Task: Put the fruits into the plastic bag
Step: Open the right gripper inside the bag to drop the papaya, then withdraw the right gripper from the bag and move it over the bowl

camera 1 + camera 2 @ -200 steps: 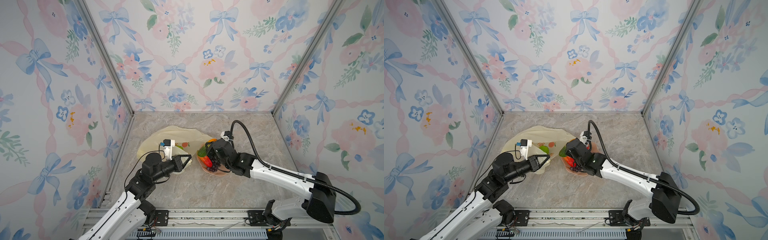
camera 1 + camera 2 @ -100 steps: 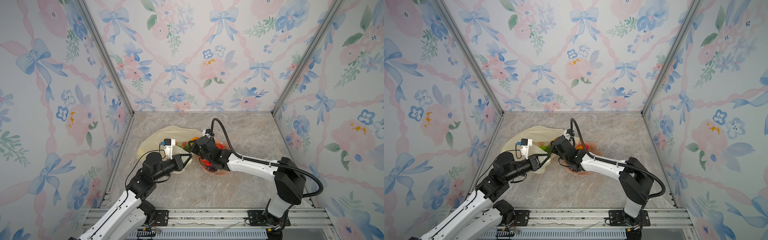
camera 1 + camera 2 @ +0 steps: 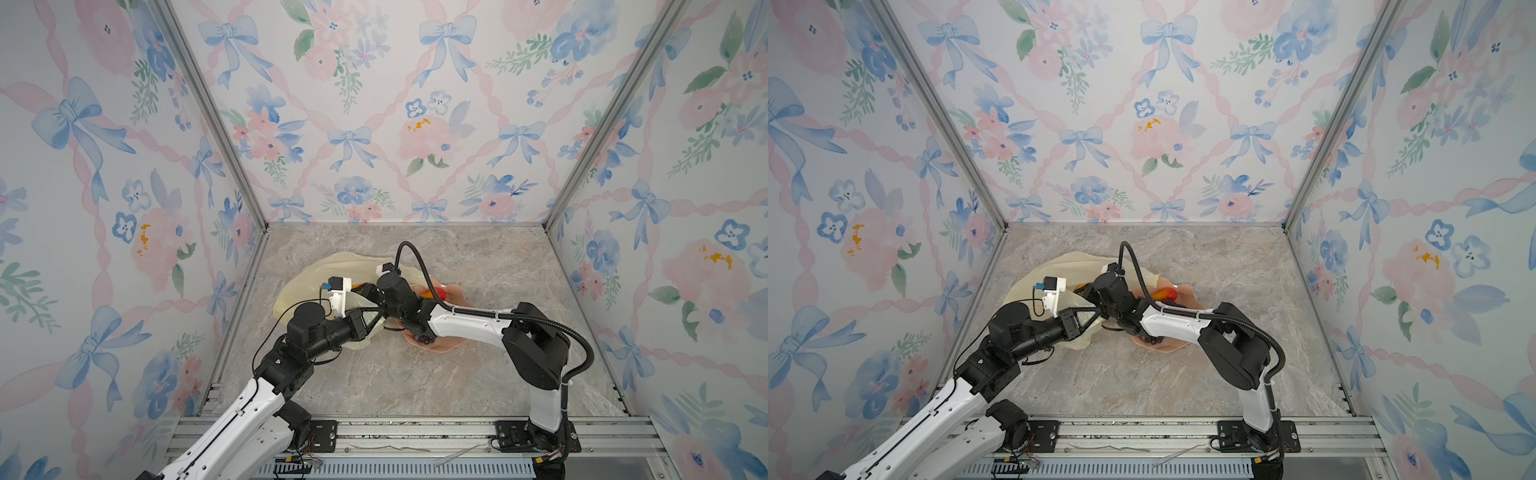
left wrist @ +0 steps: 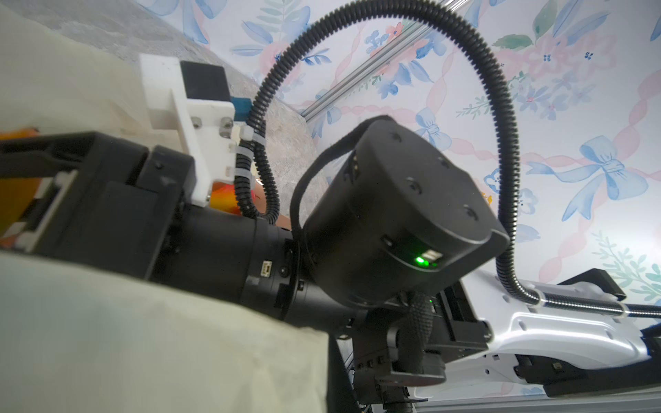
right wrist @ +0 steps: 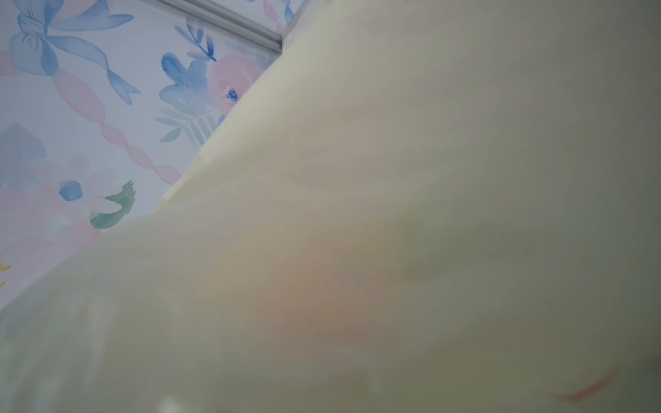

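Holding the bag: the left claw (image 3: 379,311) is clenched. Its tips meet on the near rim of the plastic bag (image 3: 307,282), and pale film hangs beneath them in both top views.
Reach of the right claw (image 3: 368,293): it crosses the middle into the bag's open side, just beyond the left claw's tips. It is opening; whether it is grasping anything cannot be told. Its own body covers the jaws from above, and they run off the edge of the left wrist view.
Place of the bag: pale yellow and translucent, it lies on the marbled worktop (image 3: 415,374) left of centre, with its open side nearest the pink dish (image 3: 451,344). Its blurred film (image 5: 393,178) fills nearly all of the right wrist view.
Orange patch (image 3: 357,286): it shows at the bag's opening beside the right claw. Whether it is fruit or print cannot be told.
Mango (image 3: 437,294): red and yellow, it lies on the far side of the dish, outside the bag.
Grape bunch (image 3: 424,340): dark purple, it sits at the near rim of the dish, partly under the right arm and outside the bag.
Dish: wavy-edged, it sits just right of the bag and is mostly covered by the right arm.
Ribbed cable (image 4: 500,107): black, it loops over the right arm's wrist joint (image 4: 393,214), where a green light glows.
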`<state>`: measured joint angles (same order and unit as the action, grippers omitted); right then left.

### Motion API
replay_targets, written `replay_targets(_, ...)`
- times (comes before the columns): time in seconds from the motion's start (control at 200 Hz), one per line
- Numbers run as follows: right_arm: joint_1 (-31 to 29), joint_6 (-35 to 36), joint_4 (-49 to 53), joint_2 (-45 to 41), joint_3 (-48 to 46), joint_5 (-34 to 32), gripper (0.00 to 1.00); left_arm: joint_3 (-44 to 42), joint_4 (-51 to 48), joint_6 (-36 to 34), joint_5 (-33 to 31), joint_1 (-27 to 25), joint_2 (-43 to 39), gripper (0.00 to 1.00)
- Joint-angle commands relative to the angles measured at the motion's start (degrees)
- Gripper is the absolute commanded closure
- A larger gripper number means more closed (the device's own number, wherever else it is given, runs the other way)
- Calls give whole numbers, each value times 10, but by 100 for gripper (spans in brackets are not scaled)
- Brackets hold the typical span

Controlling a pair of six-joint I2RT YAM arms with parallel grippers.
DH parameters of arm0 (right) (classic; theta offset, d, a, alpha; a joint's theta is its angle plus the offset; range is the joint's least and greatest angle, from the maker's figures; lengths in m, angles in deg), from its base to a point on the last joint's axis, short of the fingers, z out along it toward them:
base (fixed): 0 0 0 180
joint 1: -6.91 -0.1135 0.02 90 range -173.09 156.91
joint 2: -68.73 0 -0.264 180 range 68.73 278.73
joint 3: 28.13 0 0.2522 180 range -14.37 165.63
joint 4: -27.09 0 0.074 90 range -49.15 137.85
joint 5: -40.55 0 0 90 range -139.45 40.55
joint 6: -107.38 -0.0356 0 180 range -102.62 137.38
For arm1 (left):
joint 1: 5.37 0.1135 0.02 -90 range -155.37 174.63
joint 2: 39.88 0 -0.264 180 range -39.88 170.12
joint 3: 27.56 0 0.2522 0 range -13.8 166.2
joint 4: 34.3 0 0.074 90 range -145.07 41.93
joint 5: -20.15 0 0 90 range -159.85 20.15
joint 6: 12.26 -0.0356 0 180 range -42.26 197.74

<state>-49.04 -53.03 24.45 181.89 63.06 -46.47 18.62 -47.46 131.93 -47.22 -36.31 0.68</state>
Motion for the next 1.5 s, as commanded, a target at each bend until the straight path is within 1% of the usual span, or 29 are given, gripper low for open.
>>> replay_targets(0.0, -5, -10, -30, 24, 30, 72, 53, 0, 25, -7, 12, 3, -8, 100)
replay_targets(0.105, -3, -11, -27, 51, 53, 113, 50, -6, 31, -3, 12, 3, -11, 100)
replay_targets(0.26, -3, -16, -17, 85, 83, 153, 45, -16, 33, 0, 10, 3, -18, 100)
replay_targets(0.47, -1, -23, -7, 115, 97, 177, 38, -35, 37, 9, 5, 4, -34, 100)
replay_targets(0.625, 3, -19, -5, 116, 97, 182, 33, -40, 37, 11, 3, 4, -38, 100)
replay_targets(0.815, 11, 3, 17, 95, 92, 175, 30, -35, 37, 9, 6, 5, -32, 100)
replay_targets(0.945, 31, 27, 42, 65, 81, 164, 27, -28, 27, 6, 6, 5, -34, 100)
replay_targets(1.07, 72, 61, 77, 20, 67, 147, 25, -19, 7, 1, 2, 5, -50, 100)
replay_targets(1.155, 102, 97, 121, -8, 77, 133, 24, -14, -10, -3, -3, 6, -51, 100)
replay_targets(1.17, 105, 104, 131, -12, 80, 130, 24, -14, -12, -3, -3, 6, -67, 100)
replay_targets(1.23, 125, 125, 159, -25, 91, 123, 24, -12, -20, -5, -2, 7, -71, 100)
replay_targets(1.495, 184, 141, 182, -77, 89, 134, 21, -3, -19, 0, -8, 8, -65, 100)
